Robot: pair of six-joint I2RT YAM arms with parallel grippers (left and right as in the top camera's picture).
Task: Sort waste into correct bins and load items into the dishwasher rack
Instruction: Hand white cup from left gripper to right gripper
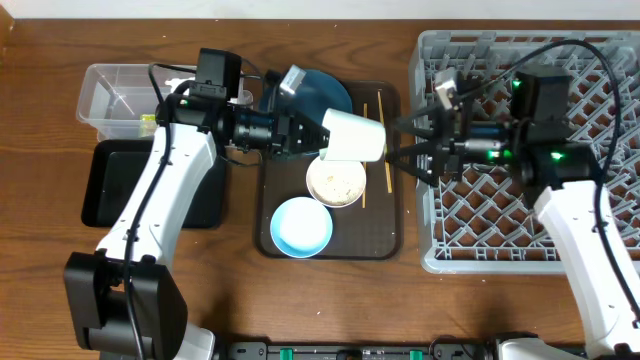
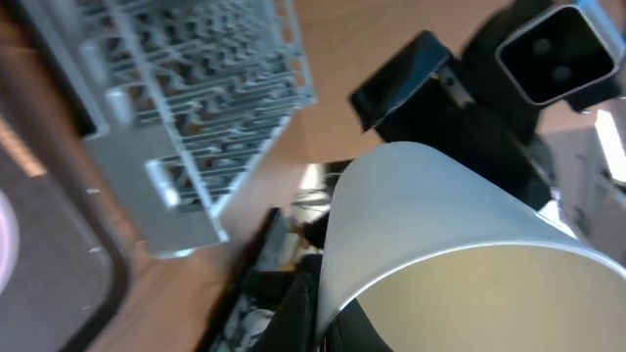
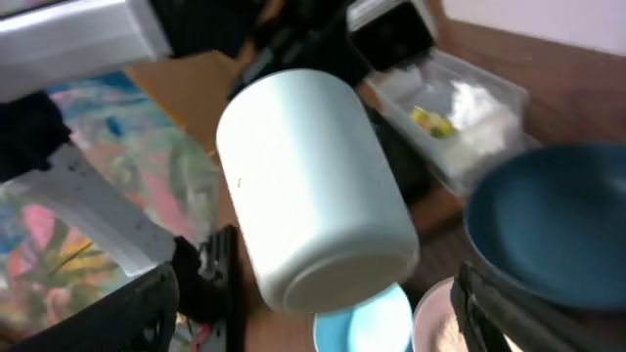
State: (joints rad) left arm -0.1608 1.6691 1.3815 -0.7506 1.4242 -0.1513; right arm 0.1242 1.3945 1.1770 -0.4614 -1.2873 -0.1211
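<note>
Wooden table (image 1: 350,300) lay beneath both my arms. My left pincer (image 1: 318,134) was clamped on the rim of the white cup (image 1: 356,136), holding it sideways above the cream bowl (image 1: 336,183). My right pincer (image 1: 398,142) gaped wide, holding nothing. The cup's base was just ahead of its fingertips, and the grey rack (image 1: 500,210) was behind and below it.
</note>
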